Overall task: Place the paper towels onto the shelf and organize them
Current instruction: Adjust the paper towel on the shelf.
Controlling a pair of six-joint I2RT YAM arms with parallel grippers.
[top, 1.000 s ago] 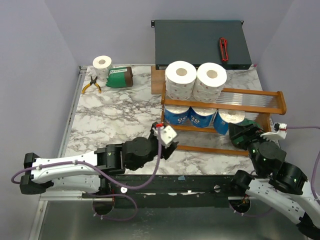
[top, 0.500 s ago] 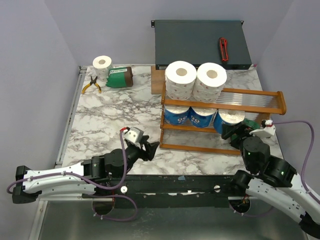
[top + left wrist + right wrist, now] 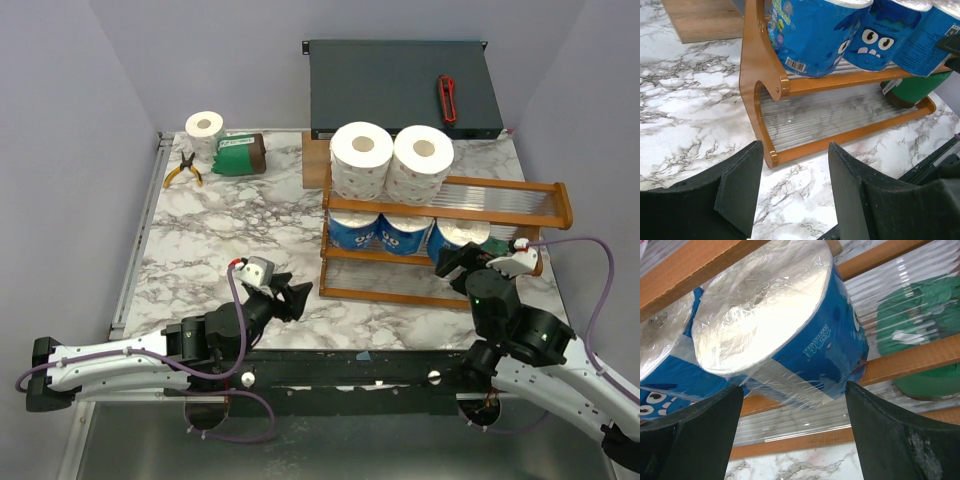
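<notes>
Two lie loose: a bare white roll upright and a green-wrapped roll on its side, both far ahead-left of the left gripper (jaws apart, empty, nearer); the right gripper gapes empty at the shelf.

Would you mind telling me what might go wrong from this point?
The open right gripper hangs close against the rightmost blue-wrapped roll; a nudge might shove it off the middle tier of the shelf. The open left gripper hovers by the shelf's end post; bumping it could shake the two white rolls standing on top.
</notes>
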